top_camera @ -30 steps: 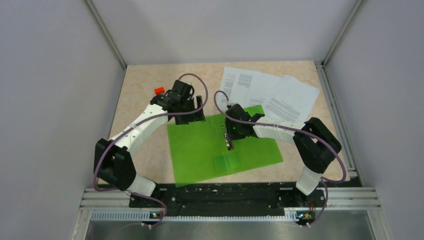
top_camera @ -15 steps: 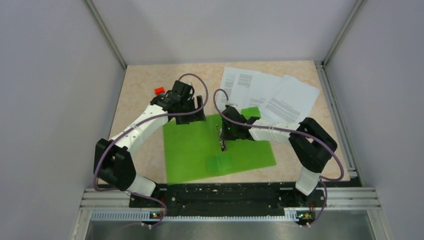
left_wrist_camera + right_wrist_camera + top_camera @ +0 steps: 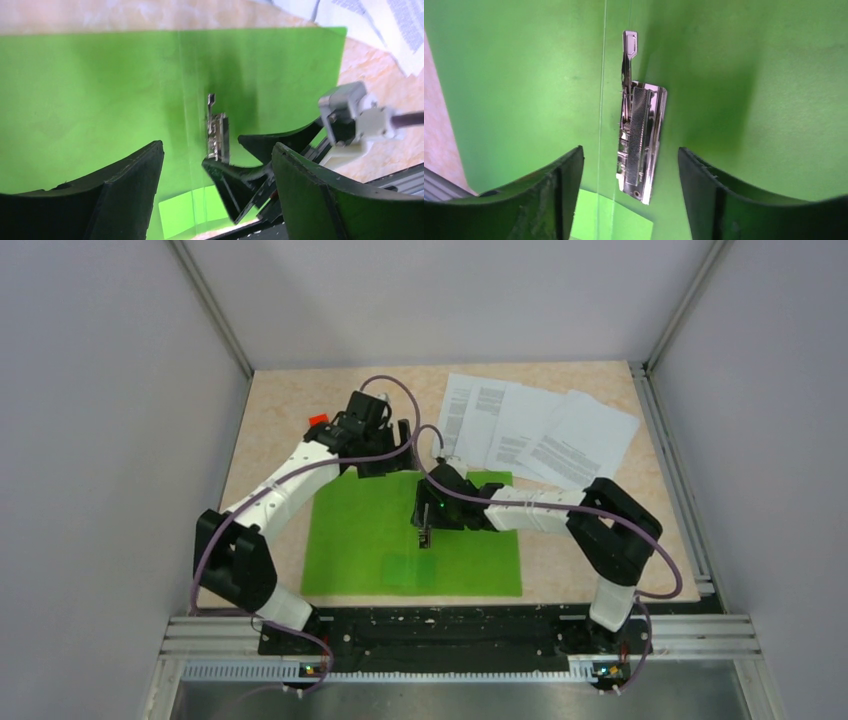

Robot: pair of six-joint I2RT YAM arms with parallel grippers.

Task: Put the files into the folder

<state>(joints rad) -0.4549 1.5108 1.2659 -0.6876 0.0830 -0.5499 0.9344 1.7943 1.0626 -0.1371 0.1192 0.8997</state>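
Note:
The green folder lies open and flat on the table, its metal clip along the spine and a pale label near the front edge. My right gripper hovers over the spine, open, its fingers on either side of the clip without gripping it. My left gripper is open and empty above the folder's far edge; its view looks down on the folder and clip. The files, several white printed sheets, lie fanned at the far right, outside the folder.
A small red block sits on the table behind the left wrist. The beige tabletop is walled by grey panels on three sides. The arm bases and a metal rail run along the near edge.
The folder has slid left and turned square to the table's front edge. My right gripper has moved left with it, staying over the clip. My left gripper has shifted slightly farther back.

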